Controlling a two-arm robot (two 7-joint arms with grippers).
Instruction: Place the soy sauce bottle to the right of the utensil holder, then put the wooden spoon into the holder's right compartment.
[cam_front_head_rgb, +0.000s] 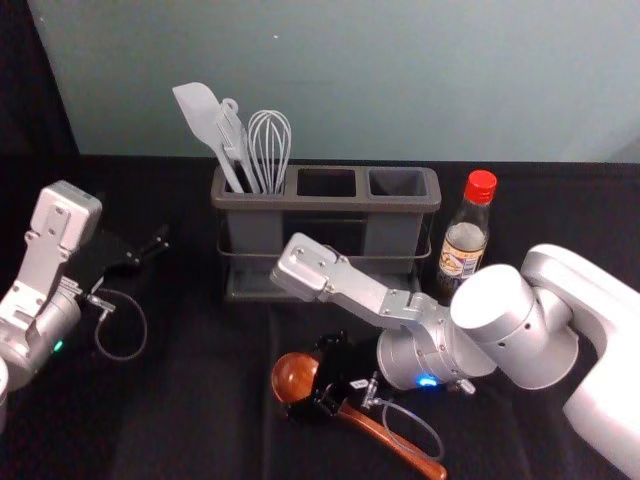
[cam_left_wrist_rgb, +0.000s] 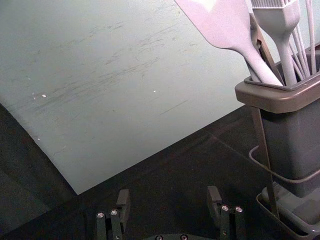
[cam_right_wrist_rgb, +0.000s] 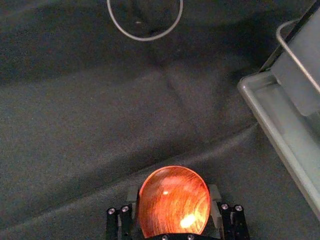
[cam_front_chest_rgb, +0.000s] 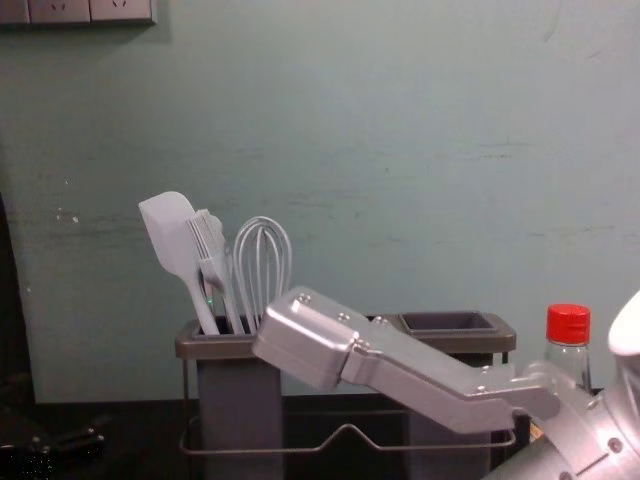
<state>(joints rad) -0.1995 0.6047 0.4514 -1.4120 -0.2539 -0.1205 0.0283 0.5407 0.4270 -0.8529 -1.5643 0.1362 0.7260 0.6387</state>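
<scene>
Now my right claw (cam_right_wrist_rgb: 173, 196) clenches the spoon (cam_front_head_rgb: 375, 427) by its bowl (cam_front_head_rgb: 293, 378), in front of the holder (cam_front_head_rgb: 320, 203), presumably so the handle (cam_front_head_rgb: 415, 455) enters the right compartment (cam_front_head_rgb: 398, 184) first. Bottle (cam_front_head_rgb: 464, 242) stands right of the holder, as wanted. Left claw (cam_left_wrist_rgb: 168, 201) idles open, off left.

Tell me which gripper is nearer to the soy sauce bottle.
Right. The right gripper is at the wooden spoon, in front of the bottle and to its left; the left gripper is farther off, past the utensil holder's left end.
</scene>
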